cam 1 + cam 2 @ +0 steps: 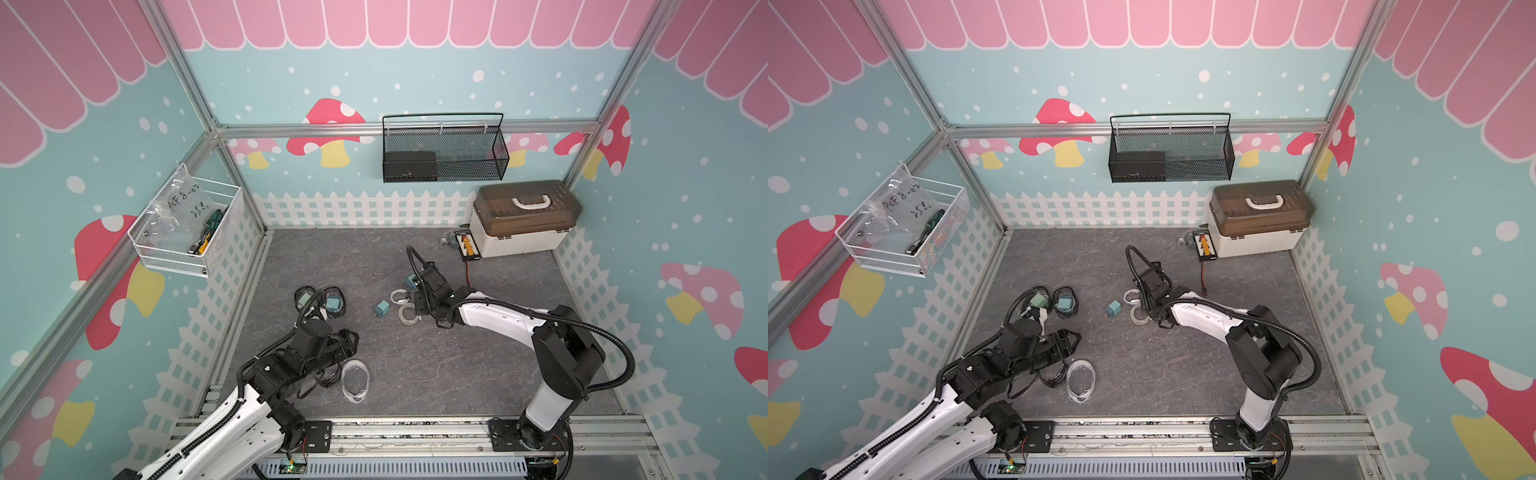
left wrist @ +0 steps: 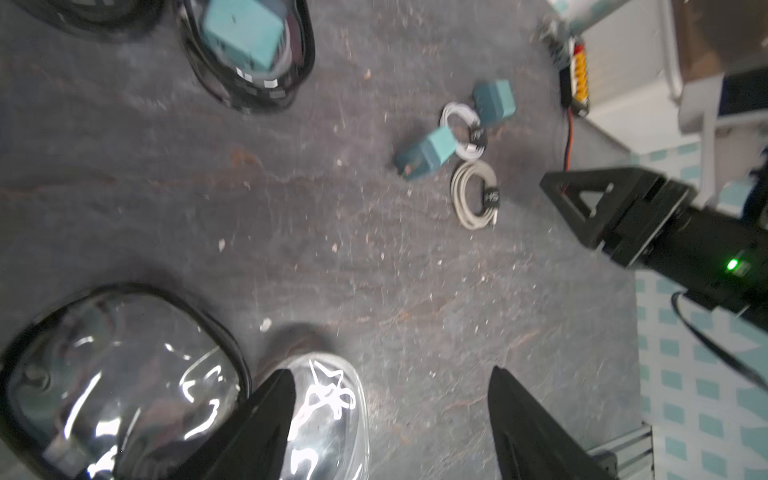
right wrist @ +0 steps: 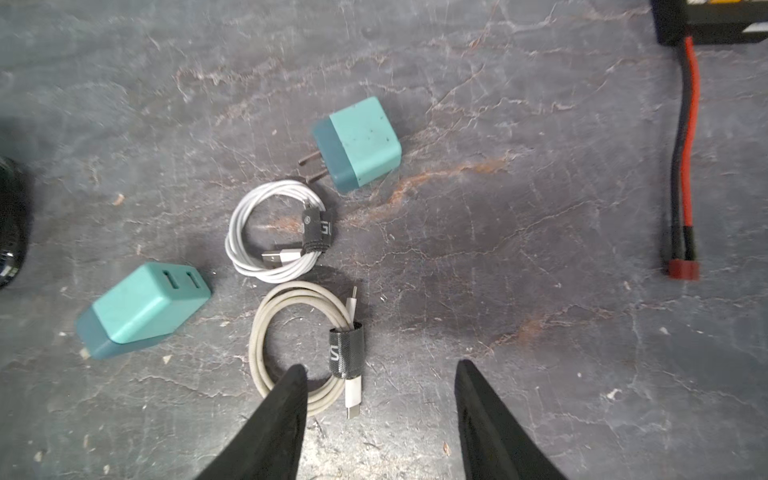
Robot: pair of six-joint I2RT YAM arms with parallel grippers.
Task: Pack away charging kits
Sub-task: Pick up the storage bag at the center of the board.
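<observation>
Teal charger (image 3: 357, 143) points prongs at white coil (image 3: 274, 237) — left end effector (image 2: 391, 370), right end effector (image 3: 380, 365) released.

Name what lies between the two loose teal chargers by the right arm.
A strapped white cable coil lies between the pronged charger and the ports-up charger, clearest in the right wrist view.

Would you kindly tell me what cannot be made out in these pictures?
- Black-rimmed pouch, both top views: mostly hidden under the left arm.
- Far charger, in a top view: half hidden behind the right wrist.
- Dark box in the mesh basket: too dim to identify.
- Pouch with charger, left wrist view: blurred, cut off by the edge.
</observation>
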